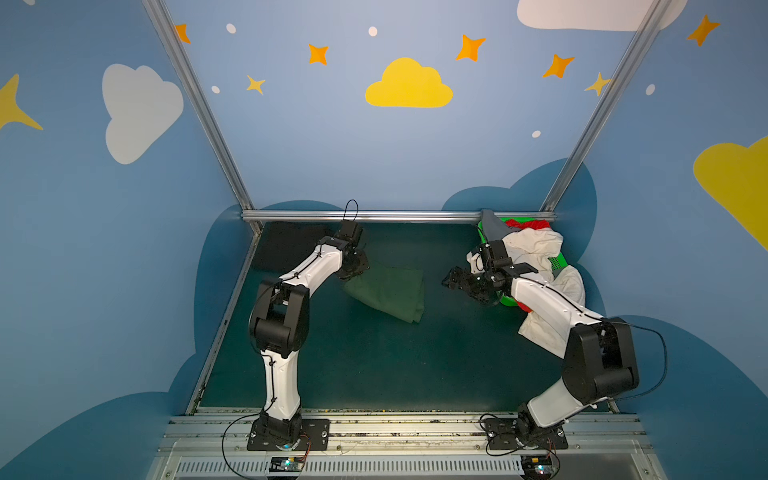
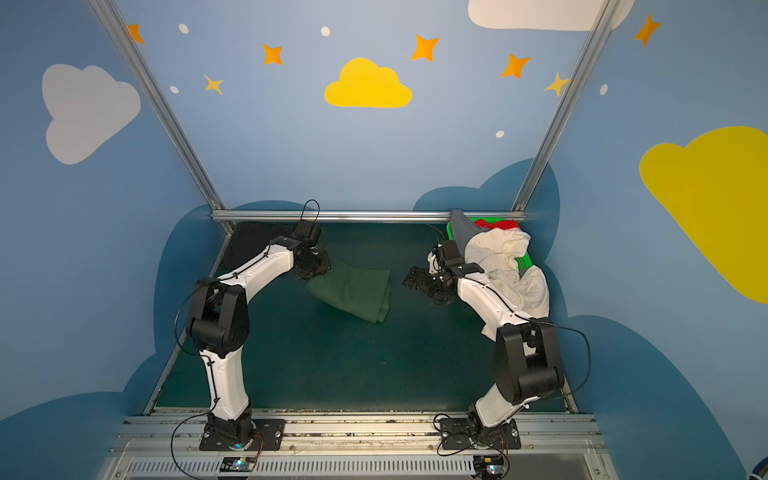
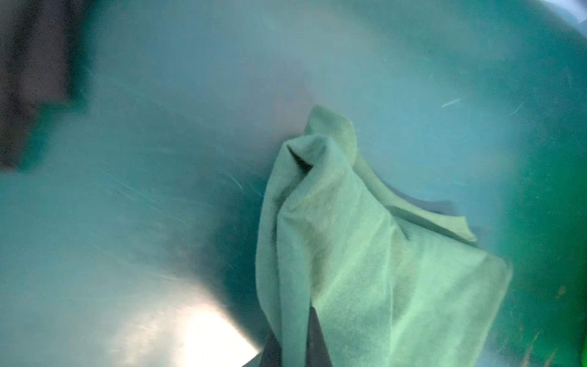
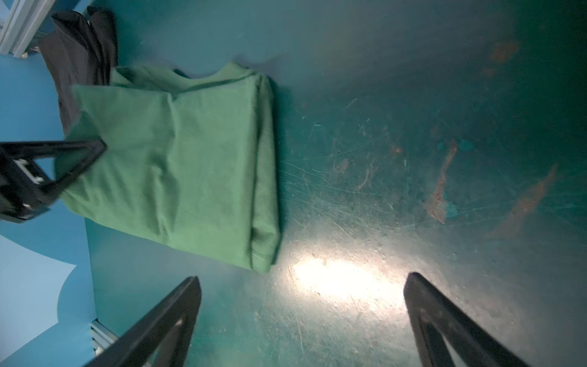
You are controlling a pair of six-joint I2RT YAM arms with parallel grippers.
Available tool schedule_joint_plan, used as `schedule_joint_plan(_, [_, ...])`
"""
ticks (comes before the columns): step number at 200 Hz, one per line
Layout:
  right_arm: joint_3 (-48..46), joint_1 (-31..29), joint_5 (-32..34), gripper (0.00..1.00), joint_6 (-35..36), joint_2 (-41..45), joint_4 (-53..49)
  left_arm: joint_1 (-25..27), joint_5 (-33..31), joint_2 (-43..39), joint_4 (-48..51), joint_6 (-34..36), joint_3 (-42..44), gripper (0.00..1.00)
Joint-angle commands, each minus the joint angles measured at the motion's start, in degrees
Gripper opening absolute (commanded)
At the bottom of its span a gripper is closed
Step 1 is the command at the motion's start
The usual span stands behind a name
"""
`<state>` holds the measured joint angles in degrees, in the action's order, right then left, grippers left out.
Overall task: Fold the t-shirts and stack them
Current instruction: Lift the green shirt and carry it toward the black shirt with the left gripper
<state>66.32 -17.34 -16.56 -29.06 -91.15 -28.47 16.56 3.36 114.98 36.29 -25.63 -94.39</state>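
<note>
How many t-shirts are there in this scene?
5: dark green tee folded in the middle; black tee, far left corner; cream-white tee, red tee and grey tee heaped on the green basket. More may hide beneath.

Teal tabletop (image 1: 374,365) with green tee (image 1: 386,293), black tee (image 1: 286,245), basket (image 1: 556,262)

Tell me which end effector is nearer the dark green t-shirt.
Left. The left end effector is shut on an edge of the dark green t-shirt; the right end effector hangs open over the table off its opposite side, not touching.
</note>
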Motion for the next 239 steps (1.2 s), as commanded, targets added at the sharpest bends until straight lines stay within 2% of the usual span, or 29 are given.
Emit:
schedule_joint_plan(1, [-1.3,-0.2,0.9,0.98,1.1,1.9,1.1,-1.2,-2.2,-0.5,3.8,5.3,-4.5,0.04])
schedule_joint_plan(84, [-3.8,0.0,-1.2,0.98,1.5,2.3,4.2,-5.7,-2.9,1.2,6.8,15.7,-16.5,0.04])
schedule_joint_plan(113, [-4.4,0.0,-1.3,0.98,1.6,2.6,5.7,-8.7,2.0,1.6,7.8,19.9,-20.4,0.04])
schedule_joint_plan(150, [-5.2,0.0,-3.5,0.98,0.4,2.0,7.9,-12.0,2.6,2.2,9.5,25.3,-25.4,0.04])
schedule_joint_plan(207, [-5.4,-0.1,-4.5,0.97,-0.2,1.3,8.2,-17.1,4.3,7.0,11.5,27.7,-34.6,0.04])
schedule_joint_plan(239, [-4.9,-0.1,-4.5,0.98,-0.2,1.0,7.9,-17.7,3.9,11.6,15.3,29.2,-44.8,0.04])
